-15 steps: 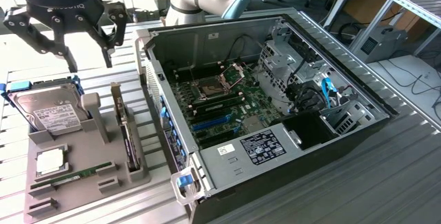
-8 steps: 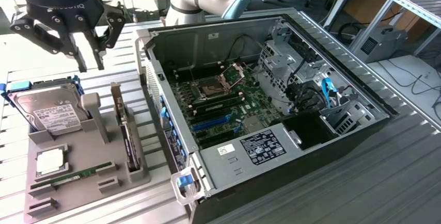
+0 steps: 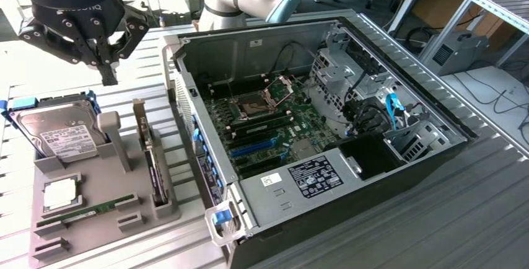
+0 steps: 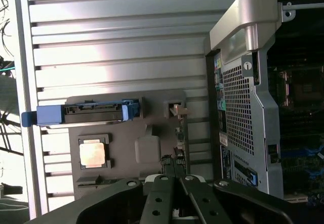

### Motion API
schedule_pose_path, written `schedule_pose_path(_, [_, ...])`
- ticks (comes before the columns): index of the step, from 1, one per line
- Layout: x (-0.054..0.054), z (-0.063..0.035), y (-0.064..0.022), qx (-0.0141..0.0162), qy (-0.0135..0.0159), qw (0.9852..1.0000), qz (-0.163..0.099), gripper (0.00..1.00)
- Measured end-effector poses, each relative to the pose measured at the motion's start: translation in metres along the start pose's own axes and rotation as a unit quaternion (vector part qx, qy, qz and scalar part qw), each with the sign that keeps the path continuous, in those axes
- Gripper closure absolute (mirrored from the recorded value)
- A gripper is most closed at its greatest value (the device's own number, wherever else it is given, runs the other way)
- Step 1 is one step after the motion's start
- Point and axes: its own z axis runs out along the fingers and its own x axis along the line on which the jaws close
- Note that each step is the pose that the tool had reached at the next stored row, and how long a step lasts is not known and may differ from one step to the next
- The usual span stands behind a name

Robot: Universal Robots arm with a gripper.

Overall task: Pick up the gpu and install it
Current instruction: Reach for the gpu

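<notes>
gripper (image 3: 108, 75) hangs pointing down, pinched closed and empty, well above the upright gpu (image 3: 150, 151).

The end effector (image 3: 108, 75) is black, with a blue light glowing on the housing above it. The gpu (image 3: 153, 167) is dark brownish with a silver end bracket. The hard drive (image 3: 62, 134) is silver with a white label, and its carrier (image 3: 18, 105) is blue. The holder (image 3: 111, 204) is plain grey and the RAM stick (image 3: 87, 210) is green. The computer case (image 3: 248, 49) is grey inside and black outside, holding a green motherboard (image 3: 269, 126) with blue slots. The tabletop (image 3: 463, 219) is silver-grey — ribbed in parallel slats.
</notes>
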Motion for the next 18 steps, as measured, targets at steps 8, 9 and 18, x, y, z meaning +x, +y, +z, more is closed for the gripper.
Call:
schedule_pose_path(8, [-0.0002,0.0005,-0.0006,0.0001,0.0,1.0,0.0,0.89])
schedule_pose_path(9, [-0.0003,0.0008,-0.0011,0.0001,0.0,1.0,0.0,0.89])
schedule_pose_path(18, [-0.001,0.0027,-0.007,0.0013,0.0,1.0,0.0,0.89])
